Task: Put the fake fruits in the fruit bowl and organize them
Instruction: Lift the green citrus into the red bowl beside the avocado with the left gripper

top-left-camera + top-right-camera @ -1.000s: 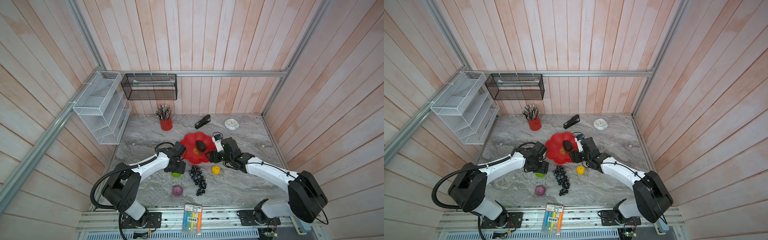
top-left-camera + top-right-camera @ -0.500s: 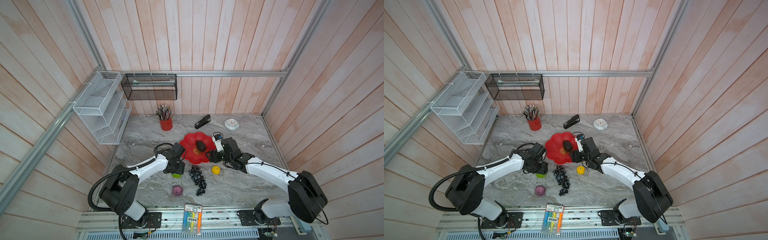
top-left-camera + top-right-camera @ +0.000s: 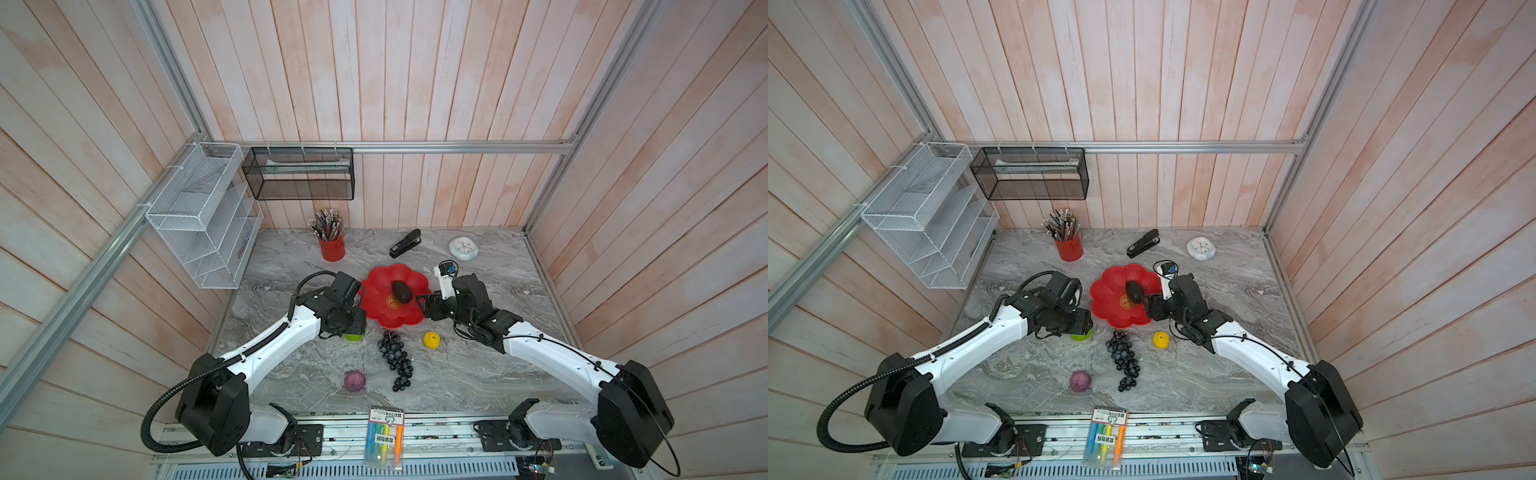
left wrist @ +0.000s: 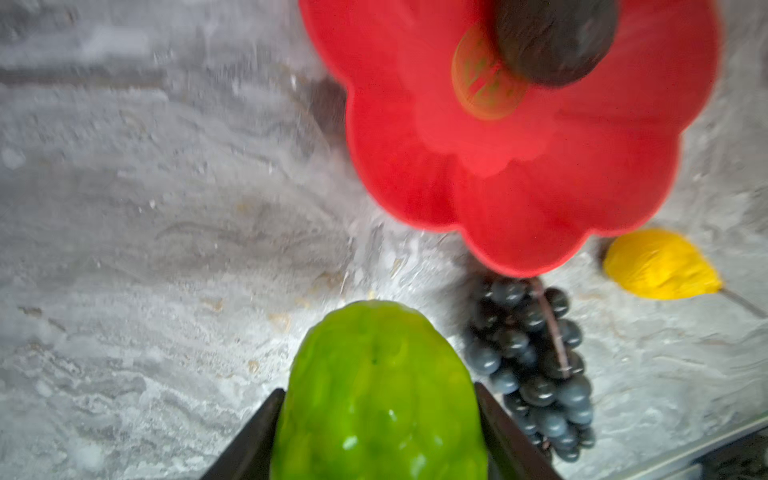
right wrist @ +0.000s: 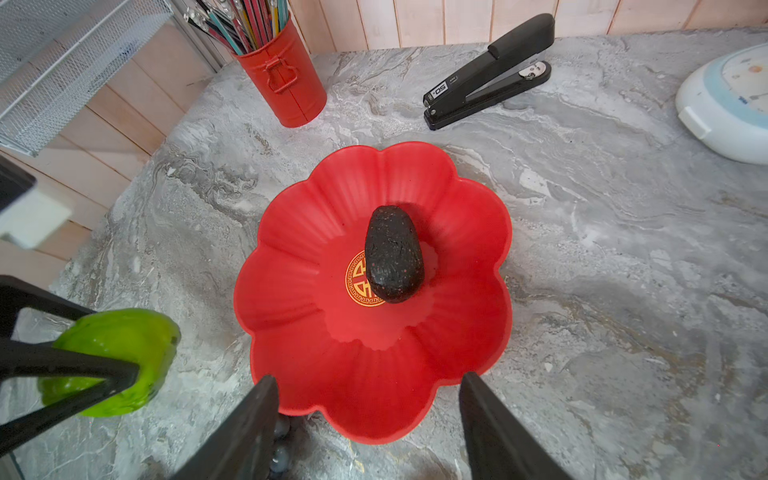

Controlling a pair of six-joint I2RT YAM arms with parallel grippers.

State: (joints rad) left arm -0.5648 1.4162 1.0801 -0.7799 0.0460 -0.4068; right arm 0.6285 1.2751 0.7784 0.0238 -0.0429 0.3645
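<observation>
Bumpy bright-green fruit (image 4: 374, 353) near-left of the scalloped red bowl (image 5: 332, 232), pinched between left gripper (image 4: 378, 392) jaws, dark avocado (image 5: 394, 259) inside the bowl, right gripper (image 5: 368, 376) jaws spread wide, empty, at bowl's right rim.

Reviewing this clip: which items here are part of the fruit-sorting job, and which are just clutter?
Part of the job: red fruit bowl, avocado lying in it, bumpy green fruit, grape bunch, yellow fruit, purple ball.

Just lying about: red pencil cup, stapler, small clock, highlighter pack, white wire rack, black mesh basket.
</observation>
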